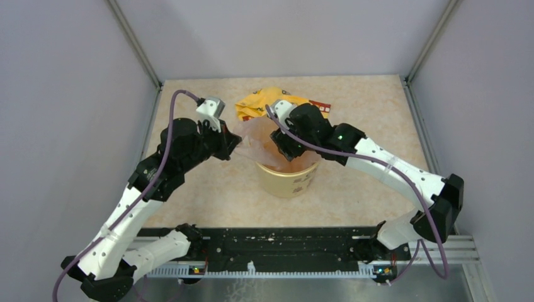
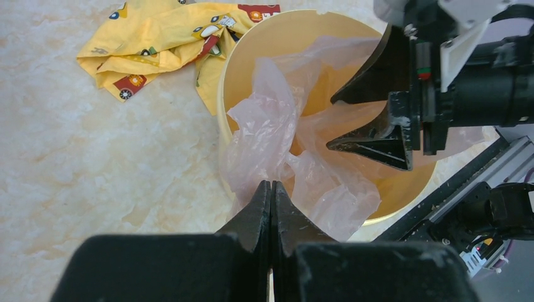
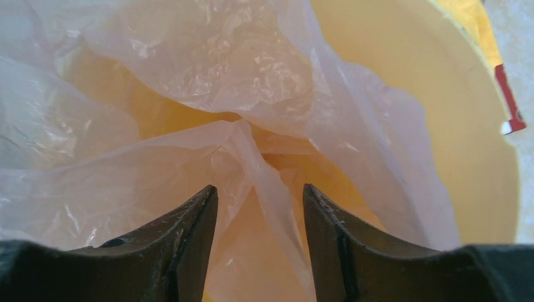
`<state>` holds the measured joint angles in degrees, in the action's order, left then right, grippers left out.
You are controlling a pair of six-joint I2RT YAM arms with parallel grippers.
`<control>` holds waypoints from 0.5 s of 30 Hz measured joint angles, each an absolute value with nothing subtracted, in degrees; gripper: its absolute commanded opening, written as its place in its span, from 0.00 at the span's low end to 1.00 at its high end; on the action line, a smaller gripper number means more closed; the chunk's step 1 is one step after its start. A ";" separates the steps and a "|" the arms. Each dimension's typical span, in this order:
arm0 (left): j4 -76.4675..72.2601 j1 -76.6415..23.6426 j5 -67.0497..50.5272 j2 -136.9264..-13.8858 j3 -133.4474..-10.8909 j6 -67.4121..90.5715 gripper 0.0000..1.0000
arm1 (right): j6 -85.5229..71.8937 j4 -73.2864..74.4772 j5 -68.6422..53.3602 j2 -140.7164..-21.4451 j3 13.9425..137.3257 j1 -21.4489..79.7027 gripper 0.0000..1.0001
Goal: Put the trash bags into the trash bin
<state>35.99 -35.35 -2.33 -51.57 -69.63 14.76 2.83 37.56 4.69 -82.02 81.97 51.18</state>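
Left gripper (image 2: 271,189) pinches the trash bag (image 2: 271,119), right gripper (image 3: 259,192) gapes inside the trash bin (image 2: 252,50); I see beige marbled table (image 1: 208,195), grey walls (image 1: 63,94), wrapper (image 1: 258,100) half-hidden upper centre.

The trash bag (image 2: 267,135) is translucent pale pink; the trash bin (image 2: 277,38) is pale yellow and orange-yellow inside (brown figures on its side). By the table's far edge lies a yellow wrapper (image 2: 157,44) printed with red cars. The table (image 2: 75,170) is beige and marbled.

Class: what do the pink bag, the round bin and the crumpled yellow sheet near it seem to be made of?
The pink bag: thin plastic film, translucent, crinkled with glossy creases. The bin: probably rigid plastic, smooth, matte yellow wall, even rim. The yellow sheet: printed with cartoon cars, folded; cloth or wrapper, cannot tell.
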 measured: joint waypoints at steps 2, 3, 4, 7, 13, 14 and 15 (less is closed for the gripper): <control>35.97 -35.35 -2.31 -51.62 -69.67 14.76 0.00 | 3.01 37.80 4.58 -82.52 81.25 51.07 0.22; 35.97 -35.35 -2.26 -51.66 -69.67 14.79 0.00 | 3.11 38.15 4.60 -82.74 81.25 51.07 0.08; 35.99 -35.35 -2.13 -51.77 -69.67 14.79 0.00 | 3.14 38.26 4.67 -82.87 81.25 50.98 0.00; 36.03 -35.35 -1.54 -52.23 -69.76 14.83 0.00 | 2.70 39.11 5.08 -82.72 81.71 50.87 0.00; 36.60 -35.35 3.07 -54.46 -70.96 15.07 0.00 | 1.91 40.84 3.77 -75.99 81.91 50.83 0.00; 36.71 -35.35 3.60 -54.85 -71.16 15.09 0.00 | 1.76 40.91 3.14 -73.76 81.91 50.83 0.00; 36.80 -35.35 4.27 -55.51 -71.42 15.11 0.00 | 1.63 40.97 2.44 -71.57 81.91 50.83 0.00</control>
<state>36.80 -35.35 4.27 -55.51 -71.42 15.11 1.63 40.97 2.44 -71.57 81.91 50.83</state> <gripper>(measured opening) 0.005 0.004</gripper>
